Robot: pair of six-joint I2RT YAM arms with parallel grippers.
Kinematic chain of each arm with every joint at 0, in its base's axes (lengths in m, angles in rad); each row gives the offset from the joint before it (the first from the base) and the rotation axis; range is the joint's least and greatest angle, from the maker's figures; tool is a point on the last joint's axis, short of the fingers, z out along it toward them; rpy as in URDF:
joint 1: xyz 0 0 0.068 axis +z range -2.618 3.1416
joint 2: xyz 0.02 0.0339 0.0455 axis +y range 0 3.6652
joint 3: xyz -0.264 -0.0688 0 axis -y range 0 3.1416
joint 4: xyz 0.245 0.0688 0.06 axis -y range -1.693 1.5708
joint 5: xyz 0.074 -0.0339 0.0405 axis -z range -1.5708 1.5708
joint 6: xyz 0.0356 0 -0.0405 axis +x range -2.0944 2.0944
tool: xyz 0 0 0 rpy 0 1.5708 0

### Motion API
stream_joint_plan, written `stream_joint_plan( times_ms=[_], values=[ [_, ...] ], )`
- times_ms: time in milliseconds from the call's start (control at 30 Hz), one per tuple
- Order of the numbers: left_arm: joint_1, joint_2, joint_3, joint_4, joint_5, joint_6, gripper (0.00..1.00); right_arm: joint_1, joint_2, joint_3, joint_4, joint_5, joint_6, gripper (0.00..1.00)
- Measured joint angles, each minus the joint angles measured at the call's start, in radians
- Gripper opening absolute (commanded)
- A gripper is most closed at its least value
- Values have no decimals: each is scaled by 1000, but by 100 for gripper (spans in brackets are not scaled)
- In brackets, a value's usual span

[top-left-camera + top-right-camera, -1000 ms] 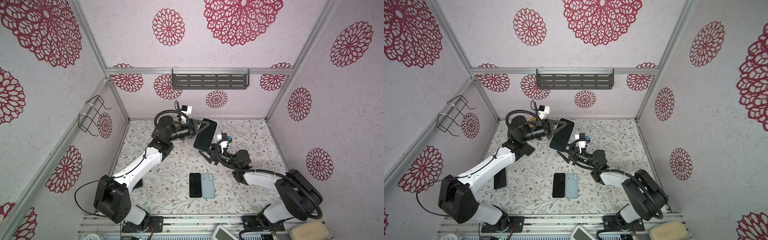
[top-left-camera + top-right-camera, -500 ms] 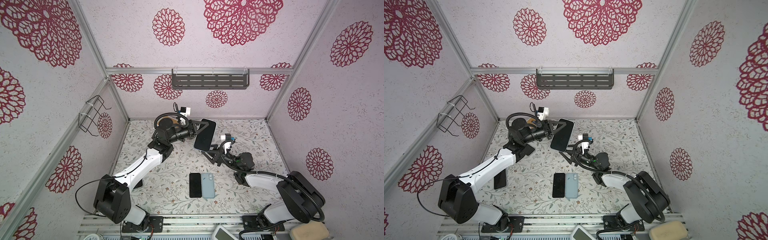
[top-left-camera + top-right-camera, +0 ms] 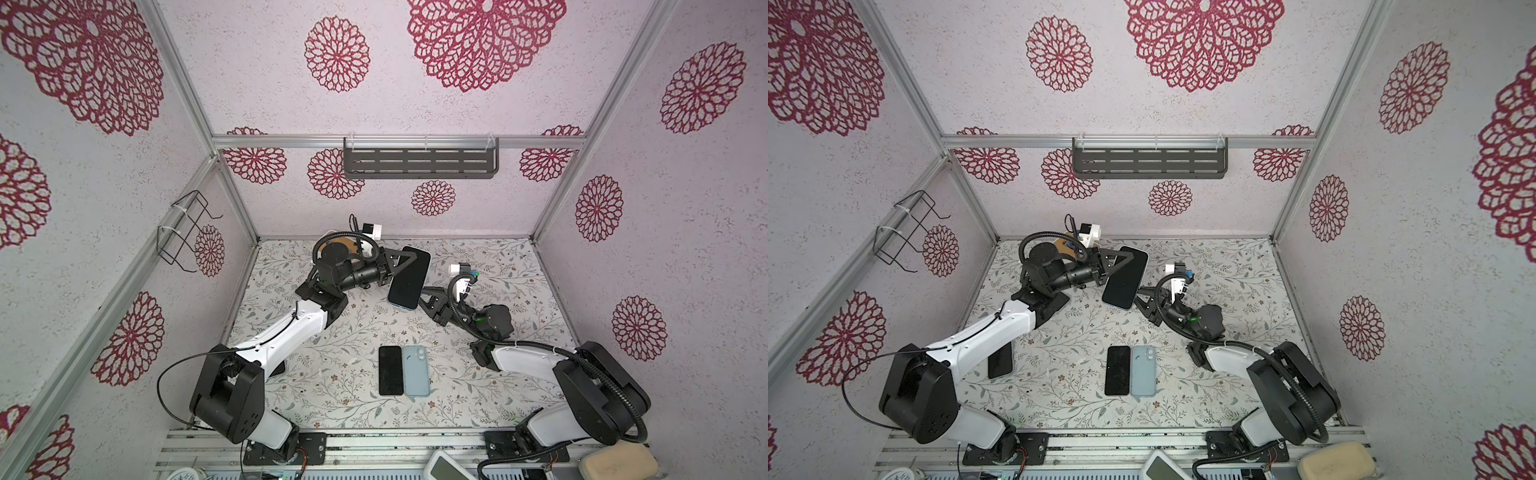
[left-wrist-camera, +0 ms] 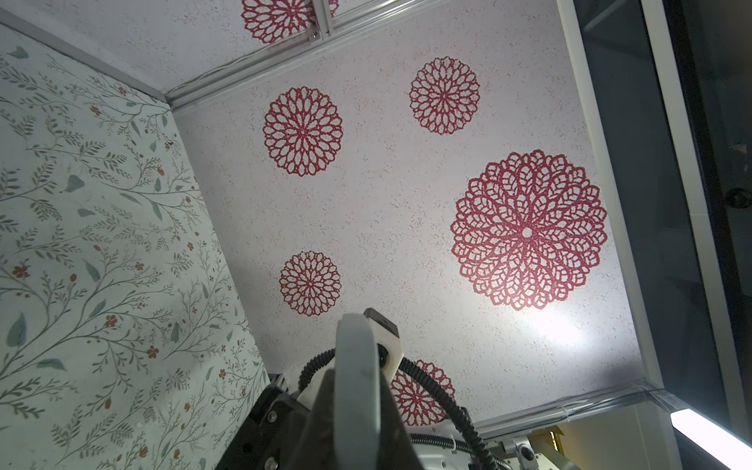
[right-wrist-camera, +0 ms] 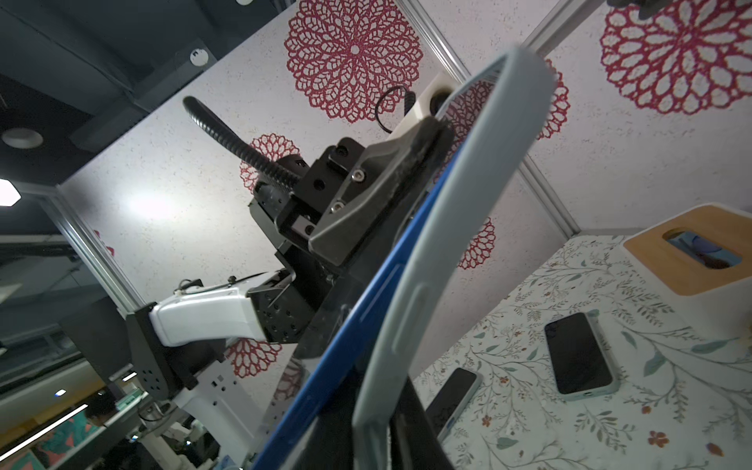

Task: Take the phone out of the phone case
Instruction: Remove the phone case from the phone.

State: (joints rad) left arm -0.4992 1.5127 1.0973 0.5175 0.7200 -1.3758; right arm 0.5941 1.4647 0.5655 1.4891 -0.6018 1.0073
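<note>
On the left wall hangs a wire rack, clear of the surface, which lies bare along that wall at the back. Nearer the front a dark phone lies flat, partly hidden under the left arm's white link. A box with a wooden top stands at the back wall behind the left wrist. In both top views the wrist covers most of it.

The left tool is clenched on the phone and holds it tilted in the air over the back middle of the surface, screen toward the overhead camera. One finger lies across the glass. The phone case, pale grey-blue, is on the phone's back. In the right wrist view a dark gap widens between its long edge and the phone's blue rim toward the lower end. I cannot tell whether that gap is shadow or a finger.

The right tool reaches the phone's lower right corner from the right and grasps the case's edge. Dark fingers lie against both sides of it, their bases cut off by the frame.

At front middle a black phone and a spare blue case, camera side up, lie side by side, touching, well apart from both arms. Whether a phone sits in that case cannot be told.

A dark shelf is fixed high on the back wall. Beyond the right arm the surface is open up to the right wall.
</note>
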Motion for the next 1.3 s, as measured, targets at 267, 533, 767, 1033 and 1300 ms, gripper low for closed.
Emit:
stream_joint_plan(
  times_ms=[267, 533, 767, 1033, 1300],
  values=[
    [-4, 40, -63, 3, -61, 50, 16, 0, -115, -40, -312, 48, -5, 0],
    [-30, 182, -121, 16, -123, 92, 52, -10, -229, -70, -660, 128, -53, 0],
    [-42, 257, -135, 34, -142, 94, 69, -25, -251, -98, -794, 161, -94, 0],
    [-45, 171, -151, -108, -201, 245, 83, -50, -243, -94, -896, 172, -134, 0],
    [-124, 26, -89, -463, -340, 595, 82, -69, -188, -75, -920, 160, -133, 0]
  ],
)
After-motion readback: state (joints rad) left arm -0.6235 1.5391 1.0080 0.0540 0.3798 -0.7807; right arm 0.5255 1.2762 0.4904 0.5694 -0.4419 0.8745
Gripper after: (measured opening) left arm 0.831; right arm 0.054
